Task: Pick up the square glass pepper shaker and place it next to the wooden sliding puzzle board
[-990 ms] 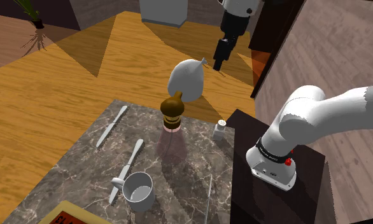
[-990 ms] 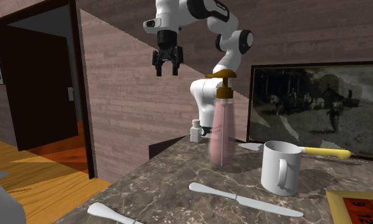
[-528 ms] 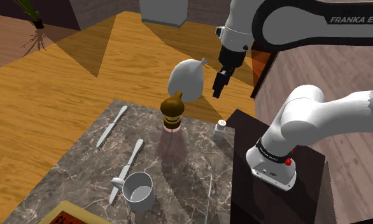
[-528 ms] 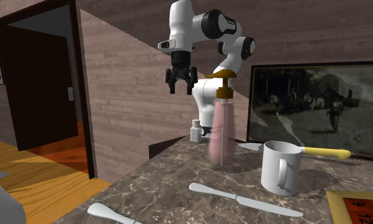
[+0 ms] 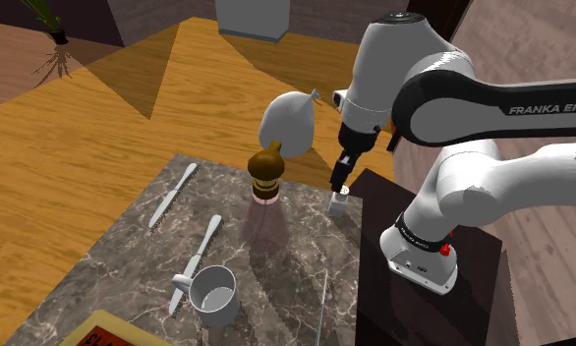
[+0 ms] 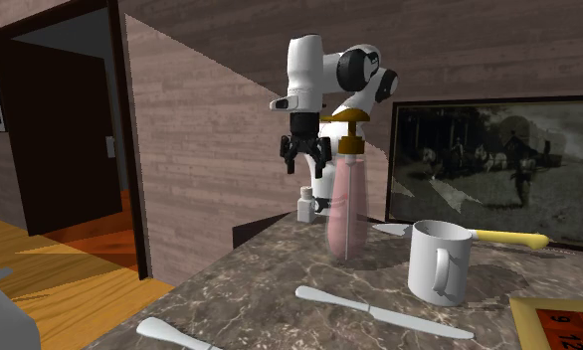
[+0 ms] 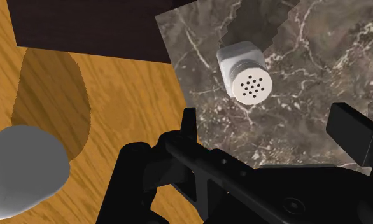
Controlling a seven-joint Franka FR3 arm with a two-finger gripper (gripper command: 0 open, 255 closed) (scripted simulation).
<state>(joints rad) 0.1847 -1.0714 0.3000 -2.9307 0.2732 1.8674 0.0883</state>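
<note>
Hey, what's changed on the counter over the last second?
The gripper came down, open, to just above the pepper shaker; it has not taken hold of it. The shaker, the soap dispenser and the mug stayed where they were.

I count one mug [image 5: 215, 292]; around it are two white knives [image 6: 379, 314], one yellow-handled utensil [image 6: 498, 239], one pump bottle [image 5: 266, 177], one shaker [image 7: 244, 70] and one puzzle board [image 6: 563, 323].
</note>
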